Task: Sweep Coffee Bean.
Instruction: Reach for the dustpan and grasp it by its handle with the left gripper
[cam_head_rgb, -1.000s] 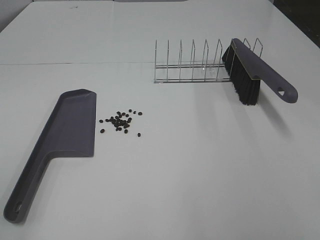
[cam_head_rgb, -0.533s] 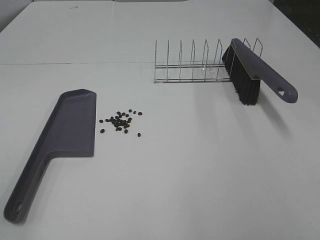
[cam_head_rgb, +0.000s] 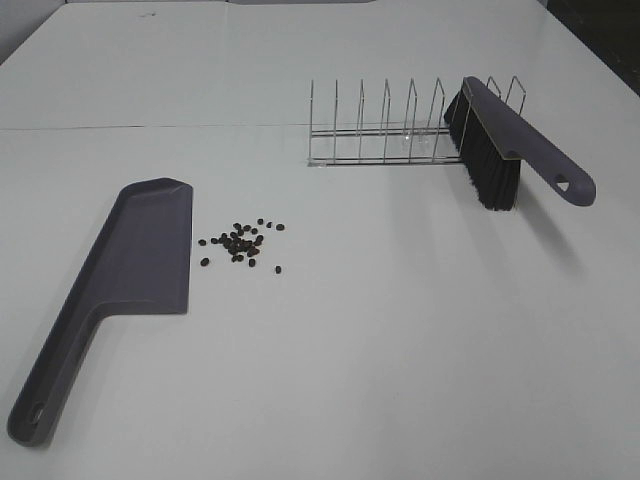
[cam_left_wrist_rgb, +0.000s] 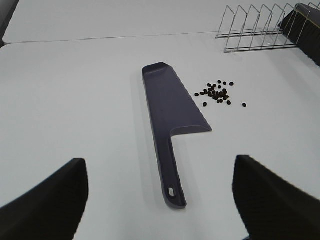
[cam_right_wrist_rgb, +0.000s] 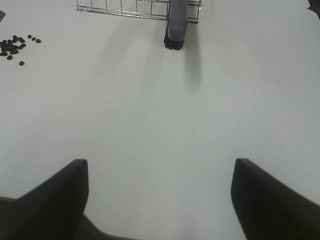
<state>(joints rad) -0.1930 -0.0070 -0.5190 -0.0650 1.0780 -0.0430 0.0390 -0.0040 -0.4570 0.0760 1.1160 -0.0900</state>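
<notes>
White tabletop (cam_head_rgb: 400, 350) bears a grey dustpan (cam_head_rgb: 145, 255), handle pointing at the left end effector (cam_left_wrist_rgb: 159, 161), and a brush (cam_head_rgb: 500, 140) propped in a wire rack (cam_head_rgb: 385, 158) ahead of the right end effector (cam_right_wrist_rgb: 160, 162). Both stand wide, empty. The coffee bean (cam_head_rgb: 240, 243) scatter lies just beside the dustpan's long edge, nearer the left arm.

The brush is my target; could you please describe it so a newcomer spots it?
On the white table, find the wire rack at the far right. The brush leans on its right end. Unlike the flat grey dustpan, it has black bristles.
</notes>
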